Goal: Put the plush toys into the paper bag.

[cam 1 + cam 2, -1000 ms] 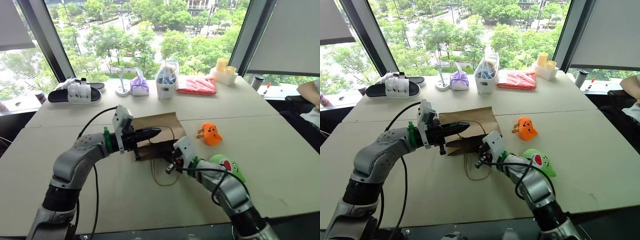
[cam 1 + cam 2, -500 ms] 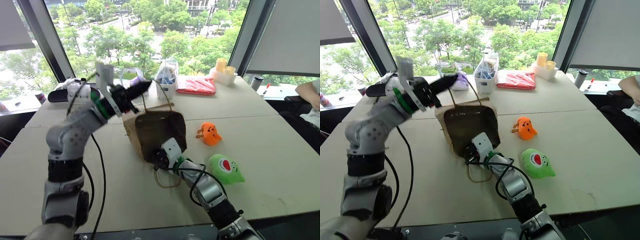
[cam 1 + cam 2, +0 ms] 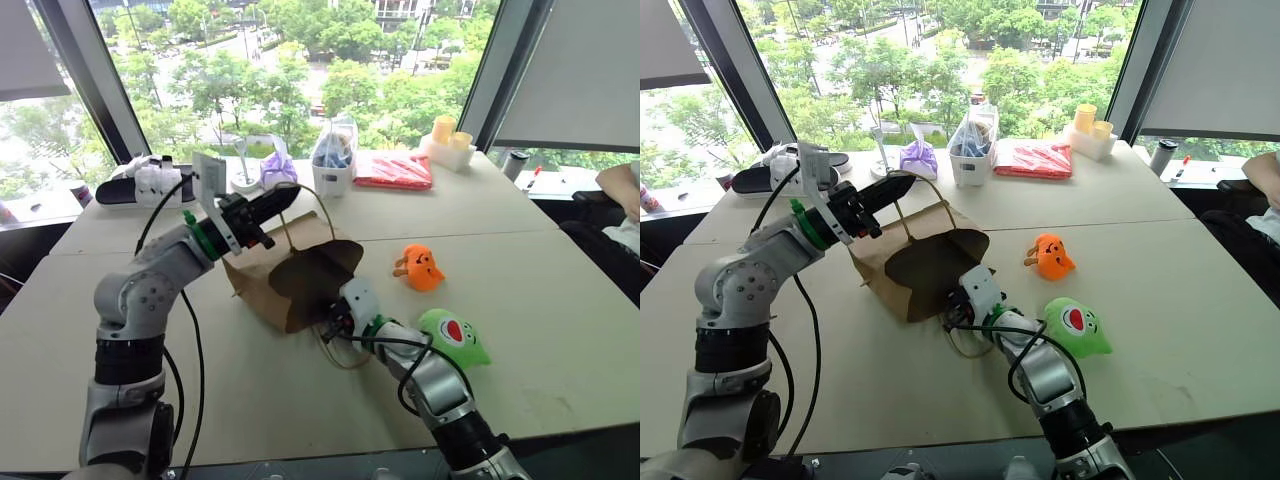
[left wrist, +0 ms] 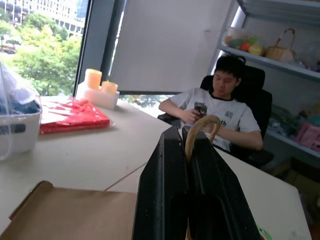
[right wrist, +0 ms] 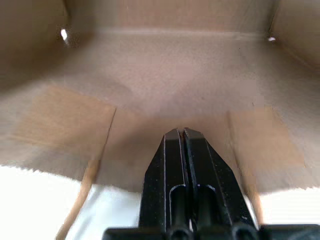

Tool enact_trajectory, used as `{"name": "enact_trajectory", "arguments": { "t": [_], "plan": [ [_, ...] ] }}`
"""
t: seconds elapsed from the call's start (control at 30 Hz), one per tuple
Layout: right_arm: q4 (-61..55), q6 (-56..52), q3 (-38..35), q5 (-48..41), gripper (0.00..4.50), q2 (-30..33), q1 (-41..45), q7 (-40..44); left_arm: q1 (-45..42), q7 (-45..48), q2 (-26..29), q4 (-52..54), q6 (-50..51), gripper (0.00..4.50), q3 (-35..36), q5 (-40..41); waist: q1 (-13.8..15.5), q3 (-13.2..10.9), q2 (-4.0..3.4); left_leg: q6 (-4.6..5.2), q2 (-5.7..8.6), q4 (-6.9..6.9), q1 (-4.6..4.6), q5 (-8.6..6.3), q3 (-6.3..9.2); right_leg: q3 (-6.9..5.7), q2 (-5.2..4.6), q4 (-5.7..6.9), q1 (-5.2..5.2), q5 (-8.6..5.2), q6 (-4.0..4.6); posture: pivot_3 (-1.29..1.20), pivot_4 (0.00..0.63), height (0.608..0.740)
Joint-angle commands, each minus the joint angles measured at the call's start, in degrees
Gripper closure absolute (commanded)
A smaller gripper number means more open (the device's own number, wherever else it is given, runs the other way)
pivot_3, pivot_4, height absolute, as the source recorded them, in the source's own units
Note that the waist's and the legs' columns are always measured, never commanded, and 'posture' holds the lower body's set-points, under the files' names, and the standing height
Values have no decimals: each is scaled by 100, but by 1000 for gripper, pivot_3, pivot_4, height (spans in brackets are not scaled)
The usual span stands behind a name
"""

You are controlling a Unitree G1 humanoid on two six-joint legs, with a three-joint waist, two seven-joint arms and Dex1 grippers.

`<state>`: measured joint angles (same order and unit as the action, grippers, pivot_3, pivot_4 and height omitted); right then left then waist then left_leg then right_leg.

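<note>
While the left fingers (image 4: 192, 165) clamp the paper bag's (image 3: 262, 272) handle (image 4: 200, 131), the bag hides the right's closed tips

Red packet (image 3: 393, 171) by candles (image 3: 447, 141) (far edge).

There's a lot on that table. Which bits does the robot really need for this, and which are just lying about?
Needed:
- paper bag, its handle pinched in the left hand
- right hand, closed at the bag's mouth
- orange plush toy
- green plush toy

Lying about:
- purple pouch
- red packet
- sandal
- clear plastic bag
</note>
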<state>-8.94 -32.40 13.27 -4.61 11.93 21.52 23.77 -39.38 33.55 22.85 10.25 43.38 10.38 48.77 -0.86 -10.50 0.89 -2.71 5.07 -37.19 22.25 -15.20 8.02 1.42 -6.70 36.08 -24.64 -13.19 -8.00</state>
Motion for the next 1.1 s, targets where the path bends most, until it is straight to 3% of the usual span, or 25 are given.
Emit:
{"name": "enact_trajectory", "arguments": {
  "t": [0.03,0.27,0.3,0.43,0.67,0.97,1.1],
  "plan": [
    [-1617,-907,-576,-584,3703,483,-112,331,185,55,-3,373,-172,4500,-69,-67,15,1,-1,2,0,1,-1,-1,0,0,0,0,0,0,0,0,150,740],
    [-3515,-2569,-1985,-1628,305,1775,-707,753,283,98,17,391,-133,4500,0,-7,26,0,0,36,0,0,1,-20,-2,-3,0,-4,4,-1,0,0,150,740],
    [-3623,-2691,-2101,-1712,147,1862,-768,745,300,119,31,400,-126,4500,-4,-5,28,0,0,36,0,-1,2,-20,-3,-4,0,-5,5,-1,0,0,150,740],
    [-3902,-3248,-2519,-1932,147,2171,-1348,667,340,129,34,476,-106,4500,-20,11,28,1,1,38,-1,0,1,-22,-6,-4,-1,-5,5,-1,0,0,150,740],
    [-3212,-2066,-2077,-914,147,2745,-2340,266,436,159,60,619,-118,4500,-78,-37,36,0,3,42,0,-7,2,-23,-13,-3,-6,-8,12,-1,0,0,150,740],
    [-2409,-1145,-1745,-156,147,2960,-2522,76,523,71,76,677,-111,4500,-39,-56,34,0,3,42,0,-7,-1,-23,-14,-3,-5,-8,14,-1,0,0,150,740],
    [-2266,-912,-1757,-24,1437,2855,-2450,-34,551,40,70,657,-164,4500,-25,-104,34,0,4,41,0,-7,-1,-23,-14,-2,-5,-8,15,-1,0,0,150,740]
  ]
}}
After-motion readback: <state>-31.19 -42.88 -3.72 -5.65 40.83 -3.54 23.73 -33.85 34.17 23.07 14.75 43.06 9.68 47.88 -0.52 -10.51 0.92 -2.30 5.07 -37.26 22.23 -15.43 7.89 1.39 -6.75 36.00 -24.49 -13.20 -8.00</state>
